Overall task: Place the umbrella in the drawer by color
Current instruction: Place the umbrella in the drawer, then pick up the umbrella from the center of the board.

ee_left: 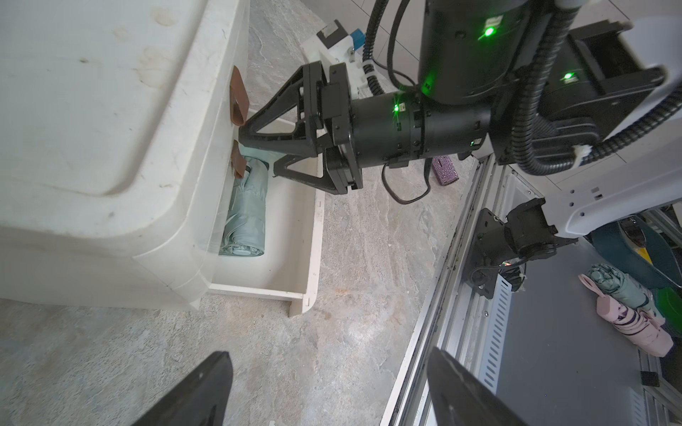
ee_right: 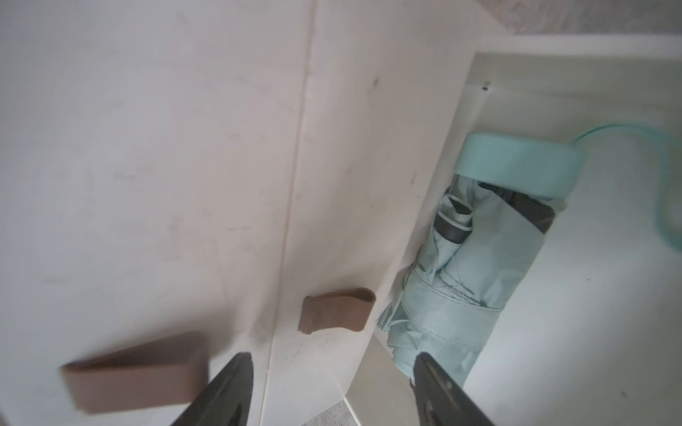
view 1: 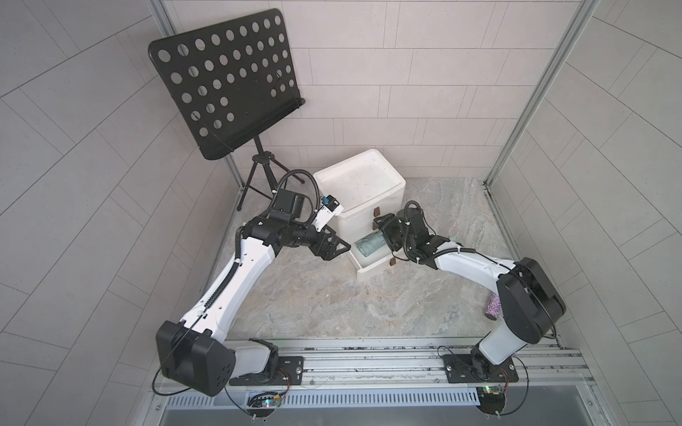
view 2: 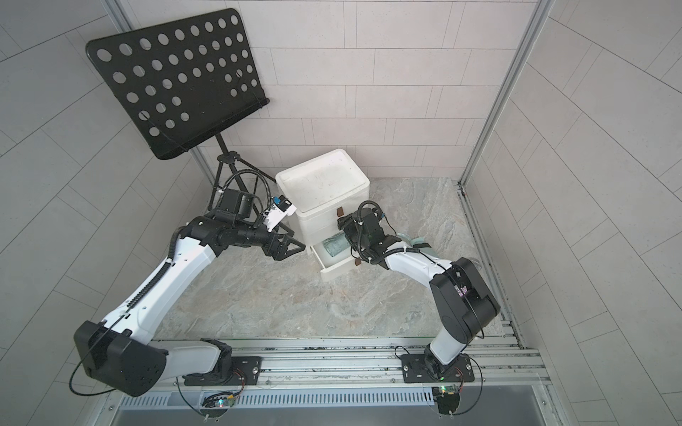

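A pale teal folded umbrella point(view 1: 370, 245) point(view 2: 334, 245) lies in the pulled-out bottom drawer point(view 1: 372, 271) of a white cabinet point(view 1: 360, 180). In the right wrist view the umbrella point(ee_right: 472, 280) lies along the drawer's back, its teal handle cap at the far end. My right gripper point(ee_right: 332, 359) point(view 1: 383, 230) hovers open over the drawer by the cabinet front, holding nothing; one fingertip overlaps the umbrella's end. The left wrist view shows that gripper point(ee_left: 258, 151) above the umbrella point(ee_left: 245, 214). My left gripper point(ee_left: 328, 365) point(view 1: 343, 252) stands open and empty, left of the drawer.
The two upper drawers are shut, each with a brown tab handle point(ee_right: 336, 311). A black music stand point(view 1: 225, 81) rises at the back left. A purple glittery item point(view 1: 492, 306) lies beside the right arm. Beyond the front rail lie a pink umbrella point(ee_left: 627, 324) and a green one point(ee_left: 620, 287).
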{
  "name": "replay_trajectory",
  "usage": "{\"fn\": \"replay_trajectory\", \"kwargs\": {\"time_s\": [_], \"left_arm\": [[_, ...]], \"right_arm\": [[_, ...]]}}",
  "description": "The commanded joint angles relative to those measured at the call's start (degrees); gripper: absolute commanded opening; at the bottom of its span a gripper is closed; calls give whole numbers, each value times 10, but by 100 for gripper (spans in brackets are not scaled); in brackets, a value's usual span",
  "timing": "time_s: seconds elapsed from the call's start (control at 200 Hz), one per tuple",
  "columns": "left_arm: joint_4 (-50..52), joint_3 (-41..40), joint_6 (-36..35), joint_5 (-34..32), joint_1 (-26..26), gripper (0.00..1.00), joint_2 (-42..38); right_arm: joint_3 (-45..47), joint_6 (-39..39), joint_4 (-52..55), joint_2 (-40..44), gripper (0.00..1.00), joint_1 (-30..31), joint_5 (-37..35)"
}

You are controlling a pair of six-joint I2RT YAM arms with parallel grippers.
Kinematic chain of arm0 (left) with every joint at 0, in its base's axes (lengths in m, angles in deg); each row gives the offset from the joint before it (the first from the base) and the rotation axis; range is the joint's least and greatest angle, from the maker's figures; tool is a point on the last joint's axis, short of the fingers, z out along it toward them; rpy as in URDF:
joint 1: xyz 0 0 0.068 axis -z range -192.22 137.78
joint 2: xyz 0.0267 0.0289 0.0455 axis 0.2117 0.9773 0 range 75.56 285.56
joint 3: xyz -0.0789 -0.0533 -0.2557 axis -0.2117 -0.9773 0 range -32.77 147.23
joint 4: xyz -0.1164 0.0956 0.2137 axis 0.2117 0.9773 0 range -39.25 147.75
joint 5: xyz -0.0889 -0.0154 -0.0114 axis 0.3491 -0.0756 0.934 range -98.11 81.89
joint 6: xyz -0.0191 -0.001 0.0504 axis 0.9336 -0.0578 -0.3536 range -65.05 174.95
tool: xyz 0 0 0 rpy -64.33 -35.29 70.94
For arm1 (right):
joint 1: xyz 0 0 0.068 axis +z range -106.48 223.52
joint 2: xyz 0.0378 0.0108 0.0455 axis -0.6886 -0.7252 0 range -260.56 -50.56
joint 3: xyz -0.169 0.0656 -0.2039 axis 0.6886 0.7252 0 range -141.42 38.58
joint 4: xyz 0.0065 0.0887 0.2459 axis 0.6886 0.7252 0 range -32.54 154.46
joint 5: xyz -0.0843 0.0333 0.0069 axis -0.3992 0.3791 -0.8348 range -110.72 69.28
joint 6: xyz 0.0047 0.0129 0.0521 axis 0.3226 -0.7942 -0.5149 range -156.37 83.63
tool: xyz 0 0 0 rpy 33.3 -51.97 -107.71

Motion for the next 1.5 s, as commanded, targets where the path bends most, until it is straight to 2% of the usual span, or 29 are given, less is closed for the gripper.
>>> {"fn": "replay_trajectory", "kwargs": {"time_s": [0.0,0.11,0.255,0.405,0.52,0.605,0.68,0.811,1.006,1.496], "left_arm": [[8,5,-4,-1,2,89,2],[28,26,3,-1,2,89,5],[55,65,21,10,2,89,12],[74,107,47,39,2,90,29],[79,139,72,64,3,89,45],[79,158,84,75,6,89,54],[79,168,91,74,13,89,60],[80,170,94,69,32,89,65],[65,134,94,54,56,89,65],[47,110,95,45,65,89,68]], "right_arm": [[-2,36,42,51,72,-1,-26],[-8,114,104,99,72,-17,-52],[-20,228,192,145,75,-92,0],[-49,354,302,156,76,-166,28],[-78,449,381,147,76,-202,-6],[-93,492,417,128,76,-232,-7],[-89,505,426,116,76,-267,7],[-76,526,429,102,76,-307,-20],[-76,529,447,60,76,-357,-44],[-76,539,437,-49,76,-445,6]]}}
